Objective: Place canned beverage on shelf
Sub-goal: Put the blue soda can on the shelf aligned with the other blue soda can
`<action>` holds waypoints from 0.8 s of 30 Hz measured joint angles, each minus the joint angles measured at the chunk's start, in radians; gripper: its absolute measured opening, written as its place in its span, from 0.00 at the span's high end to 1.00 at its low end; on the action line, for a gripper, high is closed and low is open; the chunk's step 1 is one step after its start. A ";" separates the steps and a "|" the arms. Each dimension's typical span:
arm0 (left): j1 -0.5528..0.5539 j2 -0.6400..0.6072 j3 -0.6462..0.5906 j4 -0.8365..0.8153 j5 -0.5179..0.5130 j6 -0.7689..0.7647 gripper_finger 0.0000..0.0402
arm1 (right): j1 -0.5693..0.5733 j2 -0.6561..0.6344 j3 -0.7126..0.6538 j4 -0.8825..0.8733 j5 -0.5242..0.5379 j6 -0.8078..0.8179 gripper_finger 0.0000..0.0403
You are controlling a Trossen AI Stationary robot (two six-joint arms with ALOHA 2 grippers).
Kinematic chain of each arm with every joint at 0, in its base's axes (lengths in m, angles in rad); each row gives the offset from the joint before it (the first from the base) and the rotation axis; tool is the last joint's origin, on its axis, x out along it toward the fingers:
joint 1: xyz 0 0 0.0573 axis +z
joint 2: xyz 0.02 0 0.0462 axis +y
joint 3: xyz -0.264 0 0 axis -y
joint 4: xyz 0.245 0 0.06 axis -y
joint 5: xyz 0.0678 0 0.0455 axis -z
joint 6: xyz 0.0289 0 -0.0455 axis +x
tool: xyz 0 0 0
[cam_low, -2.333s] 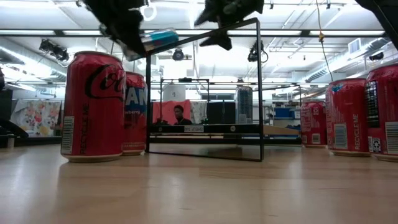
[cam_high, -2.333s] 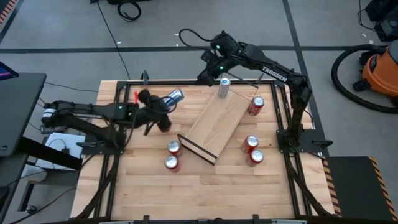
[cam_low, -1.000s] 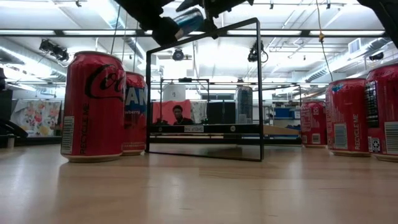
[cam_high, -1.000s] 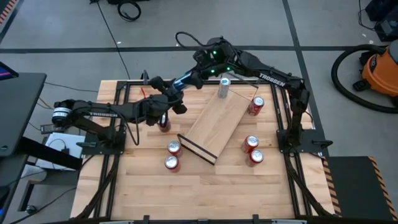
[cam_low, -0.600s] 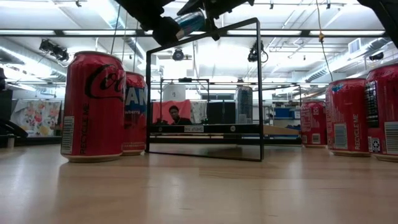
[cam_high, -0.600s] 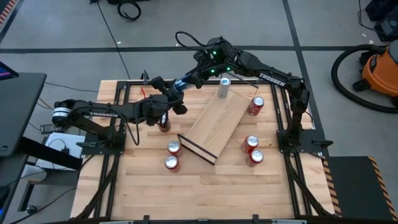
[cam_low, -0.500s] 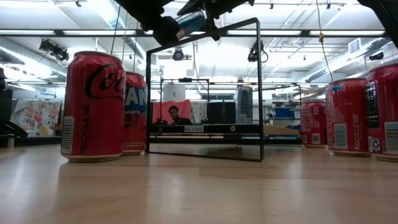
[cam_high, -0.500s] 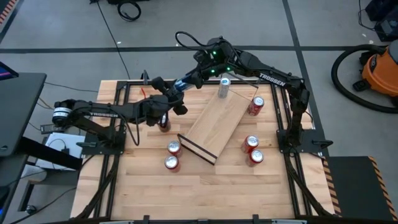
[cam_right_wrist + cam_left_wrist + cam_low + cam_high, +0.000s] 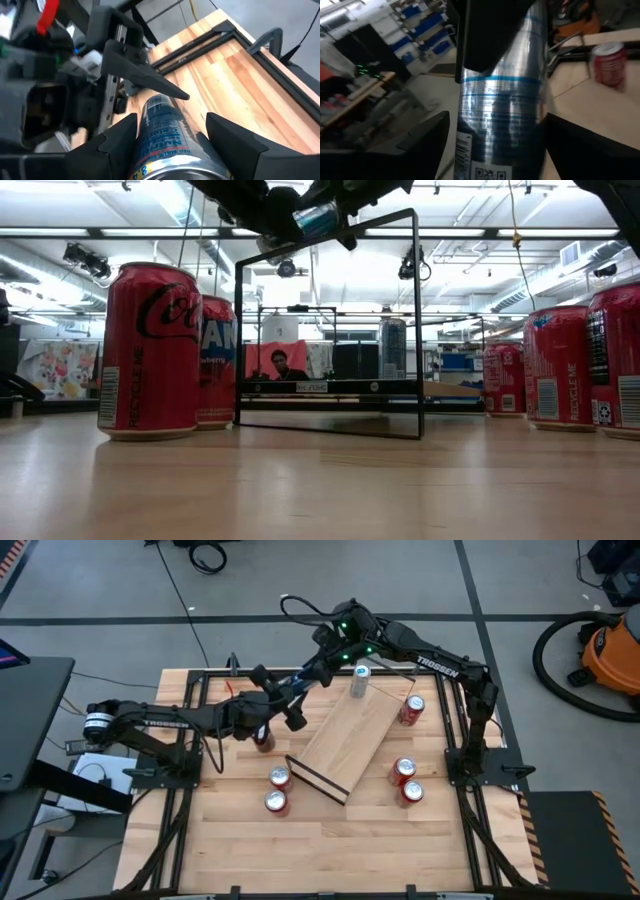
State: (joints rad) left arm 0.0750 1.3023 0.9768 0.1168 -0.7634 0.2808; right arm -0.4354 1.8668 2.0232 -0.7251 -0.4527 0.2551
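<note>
Above the table's far side, the right end effector (image 9: 308, 674) grips a silver-blue can (image 9: 296, 683) held in the air, while the left end effector (image 9: 282, 698) stands spread around it, beside the shelf (image 9: 345, 740).

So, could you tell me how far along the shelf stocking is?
Done: one silver can stands on the shelf. In hand: a blue-silver can passes mid-air, right gripper shut on it, left gripper open. Left: placing it, plus six red cans on the table.
</note>
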 joint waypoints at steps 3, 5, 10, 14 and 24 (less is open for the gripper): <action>0.000 -0.012 0.000 -0.023 0.065 -0.080 0.21 | -0.005 0.000 0.000 -0.054 0.003 -0.068 0.41; 0.000 -0.032 0.001 -0.059 0.109 -0.138 0.21 | -0.014 0.002 -0.002 -0.100 0.000 -0.109 0.41; 0.000 -0.062 0.001 -0.154 0.277 -0.295 0.21 | -0.041 0.002 -0.002 -0.220 -0.013 -0.261 0.41; 0.007 -0.090 0.002 -0.206 0.442 -0.395 0.21 | -0.053 0.002 -0.002 -0.340 -0.019 -0.453 0.40; 0.096 -0.101 0.001 -0.275 0.792 -0.612 0.21 | -0.045 0.001 -0.009 -0.636 0.193 -0.925 0.40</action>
State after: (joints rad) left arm 0.1711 1.2011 0.9775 -0.1578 0.0283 -0.3309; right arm -0.4801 1.8677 2.0144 -1.3612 -0.2599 -0.6698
